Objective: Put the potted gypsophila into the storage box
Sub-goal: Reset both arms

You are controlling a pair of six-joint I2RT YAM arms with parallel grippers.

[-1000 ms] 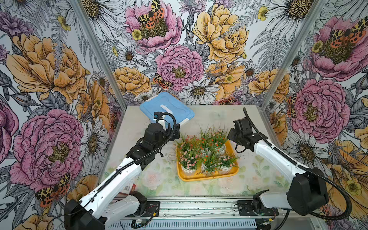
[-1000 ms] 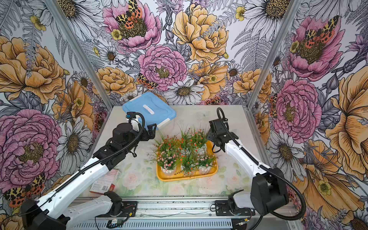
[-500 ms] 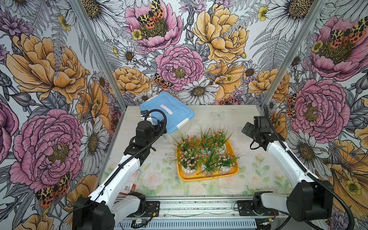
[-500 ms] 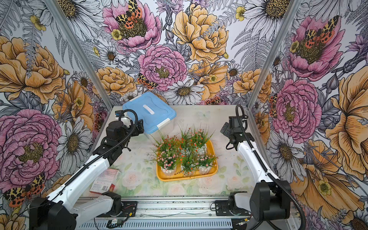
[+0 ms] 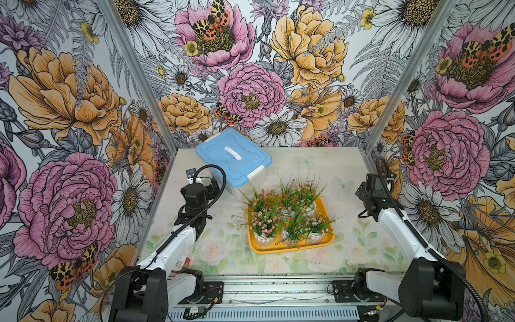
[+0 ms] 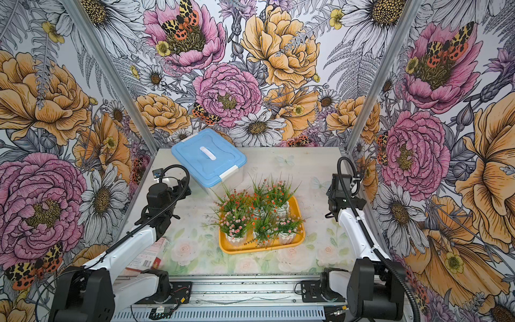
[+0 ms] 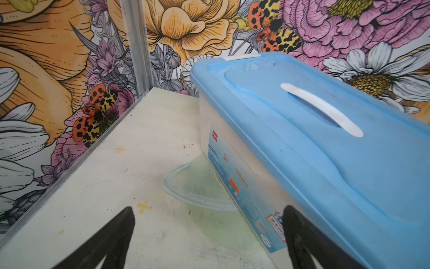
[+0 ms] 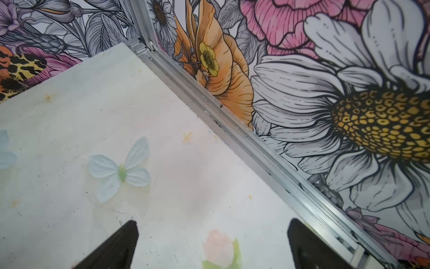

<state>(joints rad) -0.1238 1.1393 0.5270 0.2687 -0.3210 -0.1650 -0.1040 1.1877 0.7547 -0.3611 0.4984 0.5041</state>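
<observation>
I see the six potted gypsophila (image 5: 289, 213) standing in the storage box (image 5: 289, 249) on the counter (image 5: 348, 172), the left jaws wide and empty beside the blue-lidded box (image 7: 314, 144), the right jaws wide and empty near the wall (image 8: 325, 93).

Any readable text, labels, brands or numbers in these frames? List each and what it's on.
Nothing can be read.
Printed label on the side of the blue-lidded box: red logo square and small icons, lettering too blurred to read.
Red-and-white packet under the left arm: print too small to read.
Storage box and white pots: no markings visible.
</observation>
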